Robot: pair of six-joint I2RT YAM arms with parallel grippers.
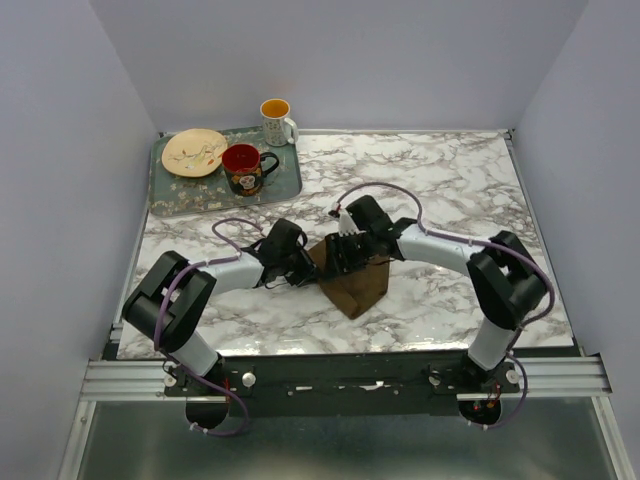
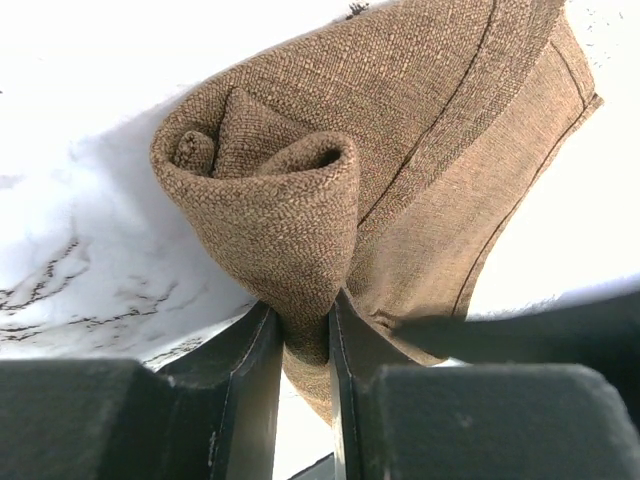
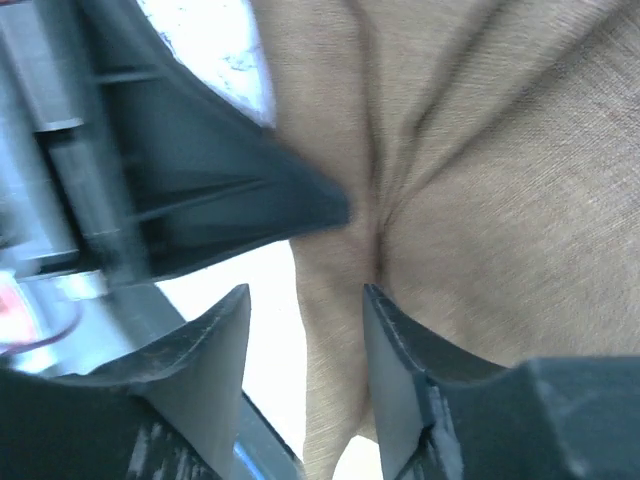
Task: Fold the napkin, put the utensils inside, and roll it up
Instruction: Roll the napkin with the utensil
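The white, grey-veined marble table [image 1: 450,190] carries a grey-green tray [image 1: 180,198] at its far left corner. A white mug [image 1: 278,122] stands at the tray's far right corner. The brown napkin [image 1: 358,290] lies near the table's middle.

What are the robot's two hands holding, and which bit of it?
The left gripper pinches the rolled edge of the brown woven cloth napkin. The right gripper is open, holding nothing.

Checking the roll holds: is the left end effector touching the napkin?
Touching: left wrist view shows the left end effector pinching the rolled napkin.
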